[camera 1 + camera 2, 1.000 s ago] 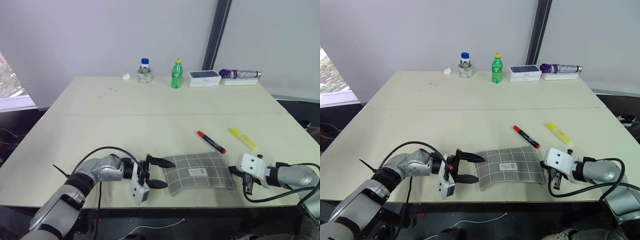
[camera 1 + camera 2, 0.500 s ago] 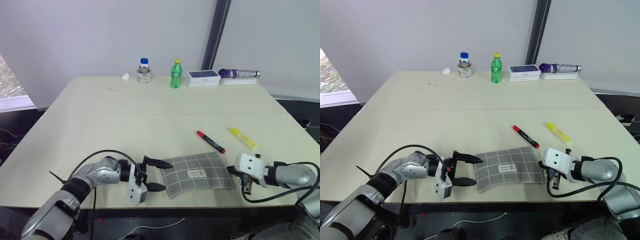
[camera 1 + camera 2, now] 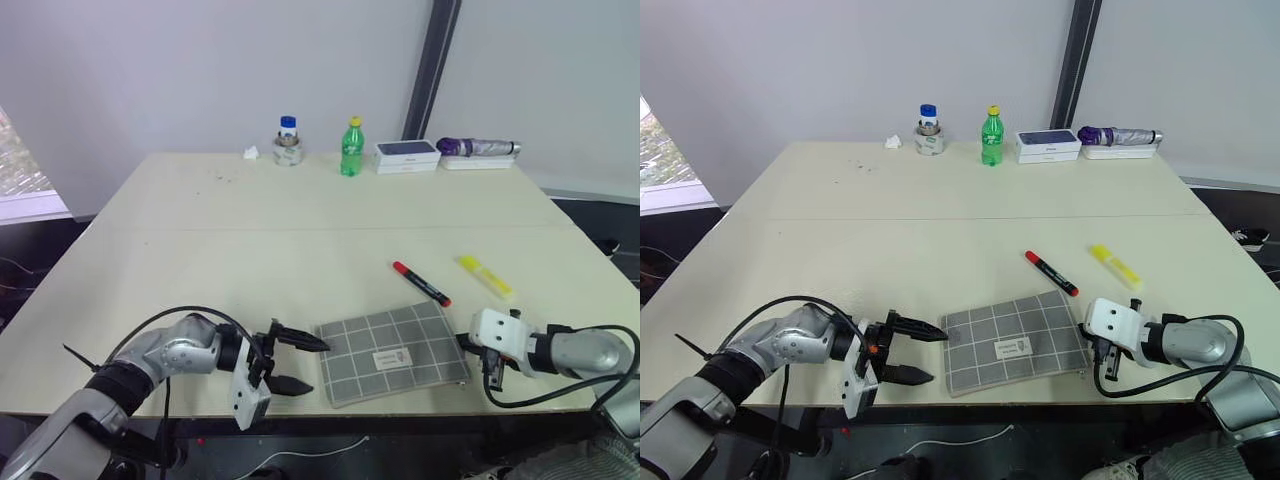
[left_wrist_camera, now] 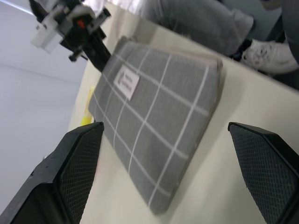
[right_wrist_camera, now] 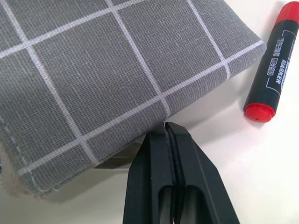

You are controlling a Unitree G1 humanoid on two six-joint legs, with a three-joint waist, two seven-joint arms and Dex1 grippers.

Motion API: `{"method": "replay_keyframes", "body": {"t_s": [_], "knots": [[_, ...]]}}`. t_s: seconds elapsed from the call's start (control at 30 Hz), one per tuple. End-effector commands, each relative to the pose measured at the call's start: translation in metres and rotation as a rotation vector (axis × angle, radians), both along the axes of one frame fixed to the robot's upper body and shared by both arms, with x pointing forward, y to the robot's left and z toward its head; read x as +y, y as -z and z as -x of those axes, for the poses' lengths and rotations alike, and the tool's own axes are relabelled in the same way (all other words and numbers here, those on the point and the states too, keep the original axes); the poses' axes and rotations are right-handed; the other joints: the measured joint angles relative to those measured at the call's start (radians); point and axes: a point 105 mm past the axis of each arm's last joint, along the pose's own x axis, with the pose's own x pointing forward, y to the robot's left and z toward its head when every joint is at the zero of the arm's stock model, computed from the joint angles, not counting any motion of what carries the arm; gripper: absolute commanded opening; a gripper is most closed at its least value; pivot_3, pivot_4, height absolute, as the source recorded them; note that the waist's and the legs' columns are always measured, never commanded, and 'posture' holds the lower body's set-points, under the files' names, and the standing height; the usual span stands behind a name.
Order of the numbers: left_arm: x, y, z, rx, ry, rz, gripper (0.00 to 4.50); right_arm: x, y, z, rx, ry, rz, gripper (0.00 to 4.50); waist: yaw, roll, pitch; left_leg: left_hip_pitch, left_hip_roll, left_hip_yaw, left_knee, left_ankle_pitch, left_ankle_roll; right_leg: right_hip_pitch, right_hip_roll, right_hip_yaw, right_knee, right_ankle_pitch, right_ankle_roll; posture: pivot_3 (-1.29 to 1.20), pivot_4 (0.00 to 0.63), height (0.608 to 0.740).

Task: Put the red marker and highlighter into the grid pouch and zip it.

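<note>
Lying outside the grid pouch (image 3: 392,338), red marker (image 3: 421,283) and highlighter (image 3: 487,276) remained unpacked; left end effector (image 3: 290,361) released, right end effector (image 5: 169,135) clenched at the pouch's corner.

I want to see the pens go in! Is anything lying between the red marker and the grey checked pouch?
No, nothing visible. The red marker lies on bare table just beyond the grid pouch, and the highlighter sits off to its right, not in between.

Table (image 3: 250,250) mid bare; bottles (image 3: 350,148), boxes (image 3: 408,155) prob. crowd far edge.
</note>
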Motion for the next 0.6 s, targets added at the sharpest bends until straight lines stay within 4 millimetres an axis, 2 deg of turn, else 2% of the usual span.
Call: {"method": "replay_keyframes", "body": {"t_s": [0.03,0.4,0.6], "knots": [[-0.01,0.0,0.01,0.017,0.031,0.026,4.5,0.003,-0.002,0.001,-0.014,-0.017,0.0,0.03,0.0,0.0,0.0,0.0,0.0,0.0,0.0,0.0,0.0,0.0,0.0,0.0,0.0,0.0,0.0,0.0,0.15,0.74],[-0.021,0.016,-0.001,0.029,-0.064,-0.022,4.5,0.005,-0.003,0.0,-0.023,-0.022,-0.003,0.03,0.002,0.0,0.0,0.0,0.0,0.0,0.001,0.0,0.0,0.001,0.0,0.0,0.0,0.0,0.0,0.0,0.15,0.74],[-0.027,0.015,-0.011,0.016,-0.113,-0.005,4.5,0.005,-0.001,-0.001,-0.024,-0.021,-0.004,0.03,0.002,0.0,0.0,0.0,0.0,0.0,0.001,0.0,0.0,0.001,0.0,0.0,0.0,0.0,0.0,0.0,0.15,0.74]]}}
